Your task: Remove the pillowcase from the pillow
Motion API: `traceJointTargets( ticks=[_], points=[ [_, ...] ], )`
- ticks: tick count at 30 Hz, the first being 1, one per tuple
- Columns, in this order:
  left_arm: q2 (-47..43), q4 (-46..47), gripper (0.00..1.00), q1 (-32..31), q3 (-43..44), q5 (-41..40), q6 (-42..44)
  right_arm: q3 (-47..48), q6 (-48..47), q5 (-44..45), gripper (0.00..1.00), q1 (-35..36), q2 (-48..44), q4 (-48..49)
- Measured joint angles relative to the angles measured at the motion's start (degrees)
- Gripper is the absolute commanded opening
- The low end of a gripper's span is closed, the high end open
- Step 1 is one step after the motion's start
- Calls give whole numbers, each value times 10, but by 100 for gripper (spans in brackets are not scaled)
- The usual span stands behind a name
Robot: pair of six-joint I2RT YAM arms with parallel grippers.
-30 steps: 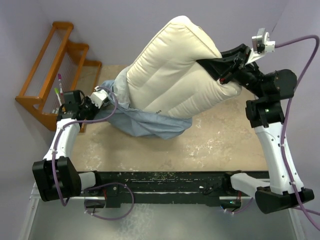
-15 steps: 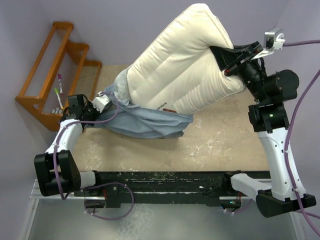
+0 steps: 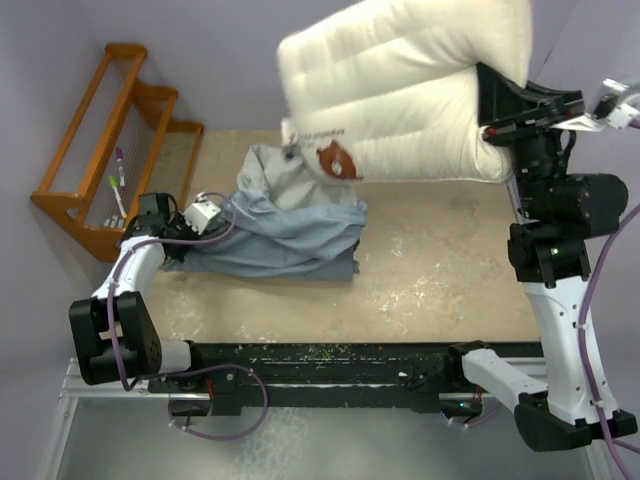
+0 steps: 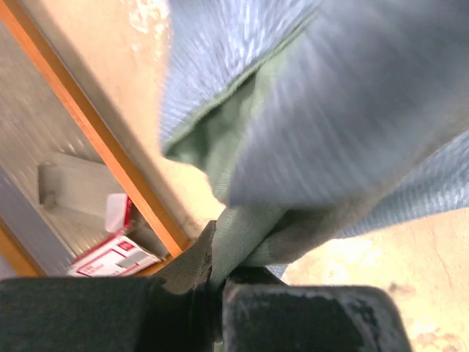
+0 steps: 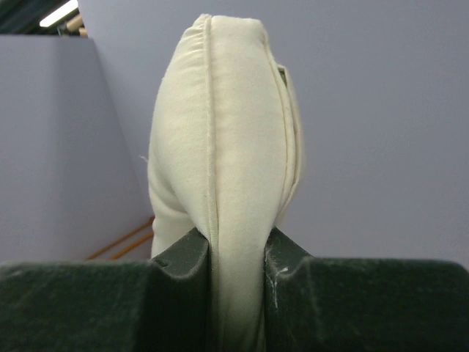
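Observation:
The cream pillow (image 3: 410, 85) hangs in the air at the top of the top view, clear of the cloth, with a small brown tag at its lower left corner. My right gripper (image 3: 490, 120) is shut on its right edge; the right wrist view shows the pillow (image 5: 223, 161) pinched between the jaws. The blue-grey pillowcase (image 3: 280, 225) lies crumpled and limp on the table. My left gripper (image 3: 190, 225) is shut on its left edge, low at the table; the left wrist view shows the olive-green inner cloth of the pillowcase (image 4: 242, 227) pinched between the jaws.
An orange wooden rack (image 3: 100, 150) stands at the back left against the wall, close to my left gripper; its rail (image 4: 110, 154) shows in the left wrist view. Purple walls close in the beige tabletop (image 3: 430, 260) on the back and sides.
My right gripper has lifted the pillow up and to the right, out of the pillowcase. The pillowcase has dropped in a heap onto the table. My left gripper has stayed low, holding the cloth.

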Motion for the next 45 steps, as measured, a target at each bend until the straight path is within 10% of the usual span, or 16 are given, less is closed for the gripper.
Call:
traceJointTargets(
  ticks=[9, 20, 30, 45],
  points=[
    [0, -127, 0, -12, 61, 21, -17, 0, -7, 63, 0, -15, -17, 108],
    [70, -236, 4, -187, 440, 81, -143, -65, -93, 49, 0, -17, -21, 8],
    [163, -236, 98, -234, 581, 63, -191, -160, -153, 85, 0, -10, -28, -146],
    [116, -311, 99, -206, 600, 61, -191, -14, -318, 159, 0, -10, 40, -168]
  ],
)
